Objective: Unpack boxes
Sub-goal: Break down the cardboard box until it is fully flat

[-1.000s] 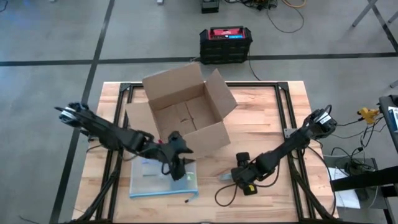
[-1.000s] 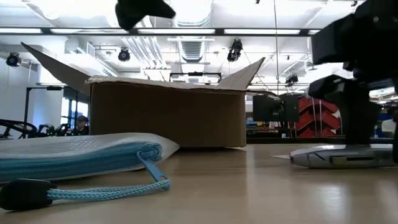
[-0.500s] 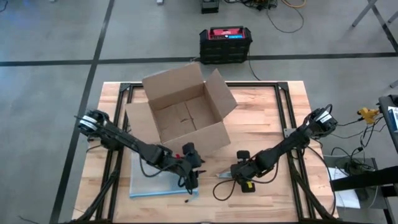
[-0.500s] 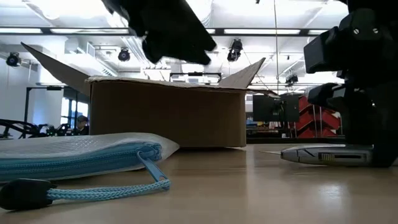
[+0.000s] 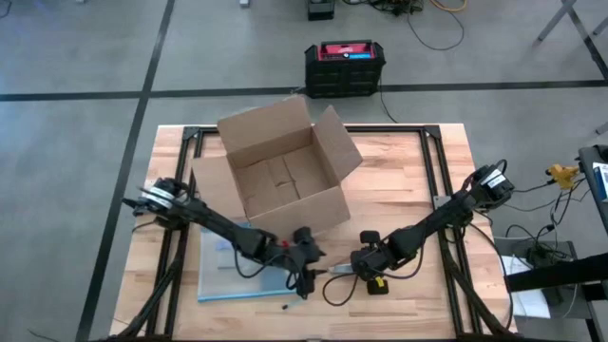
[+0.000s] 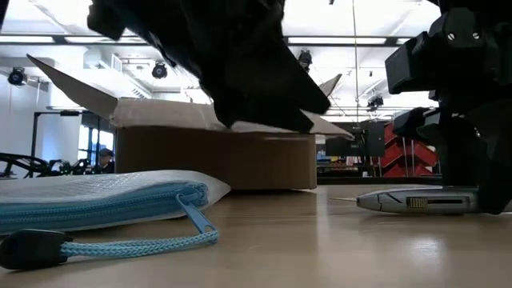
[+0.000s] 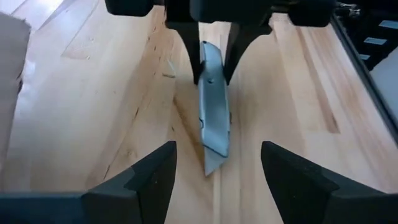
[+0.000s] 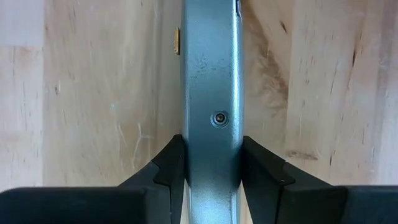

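The brown cardboard box [image 5: 280, 180] stands open on the table's far middle, flaps spread and nothing showing inside. A grey utility knife [image 5: 340, 271] lies near the front edge with my right gripper [image 5: 361, 269] shut on it. My left gripper [image 5: 312, 269] is open and low over the table just left of the knife. In its wrist view its fingers [image 7: 155, 177] stand on either side of the knife's blade end [image 7: 211, 162] without touching it. My right gripper pinches the knife's handle by its two narrow long edges [image 8: 186, 134] between its two fingers, just behind the handle's screw and toward the rear end. The fingers come steeply from above and lie across the knife. The knife lies level on its flat side at table height [image 6: 416, 200].
A clear bag with a blue zip edge and cord [image 5: 237, 280] lies on the table left of my left gripper, in front of the box. A black crate with a red top [image 5: 344, 65] sits on the floor beyond the table. Bare wood lies to the right.
My left gripper has come down and gone toward the table's right and near edge, from above the bag to just beside the knife's blade end. My right gripper has stayed at the knife.
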Robot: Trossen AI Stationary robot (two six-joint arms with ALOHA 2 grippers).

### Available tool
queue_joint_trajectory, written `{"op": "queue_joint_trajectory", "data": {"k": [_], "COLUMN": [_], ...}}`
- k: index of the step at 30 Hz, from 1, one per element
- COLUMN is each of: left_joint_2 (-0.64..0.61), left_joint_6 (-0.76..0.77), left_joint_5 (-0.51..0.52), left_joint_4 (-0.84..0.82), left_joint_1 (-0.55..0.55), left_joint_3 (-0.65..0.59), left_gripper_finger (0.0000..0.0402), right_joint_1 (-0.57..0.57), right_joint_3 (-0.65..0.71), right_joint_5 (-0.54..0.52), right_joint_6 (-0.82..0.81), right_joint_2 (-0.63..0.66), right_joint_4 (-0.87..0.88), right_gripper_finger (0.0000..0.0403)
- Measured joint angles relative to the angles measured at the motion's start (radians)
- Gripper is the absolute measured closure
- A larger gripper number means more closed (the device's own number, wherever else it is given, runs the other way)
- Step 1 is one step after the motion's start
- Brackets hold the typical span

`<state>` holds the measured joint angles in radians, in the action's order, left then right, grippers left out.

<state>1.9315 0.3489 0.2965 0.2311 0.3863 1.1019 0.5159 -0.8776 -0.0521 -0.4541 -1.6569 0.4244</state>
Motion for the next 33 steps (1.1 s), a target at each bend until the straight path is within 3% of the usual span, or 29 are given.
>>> {"op": "queue_joint_trajectory", "data": {"k": [6, 17, 23, 33], "left_joint_2": [0.05, 0.091, 0.097, 0.204], "left_joint_6": [-0.118, -0.097, -0.08, -0.078], "left_joint_5": [0.0, -0.002, -0.073, -0.01], "left_joint_4": [0.06, 0.101, 0.173, 0.206], "left_joint_1": [-0.006, -0.022, -0.022, -0.039], "left_joint_3": [0.0, 0.0, 0.0, 0.015], "left_gripper_finger": [0.0168, 0.0157, 0.0163, 0.0156], "right_joint_1": [-0.004, -0.016, -0.043, -0.052], "right_joint_3": [0.0, -0.001, -0.001, -0.001], "right_joint_5": [0.012, 0.014, 0.011, 0.015], "right_joint_6": [0.0, -0.008, -0.007, 0.006], "right_joint_2": [0.002, 0.018, 0.018, 0.018], "right_joint_4": [-0.015, -0.024, -0.022, -0.023], "right_gripper_finger": [0.0302, 0.0302, 0.0302, 0.0302]}}
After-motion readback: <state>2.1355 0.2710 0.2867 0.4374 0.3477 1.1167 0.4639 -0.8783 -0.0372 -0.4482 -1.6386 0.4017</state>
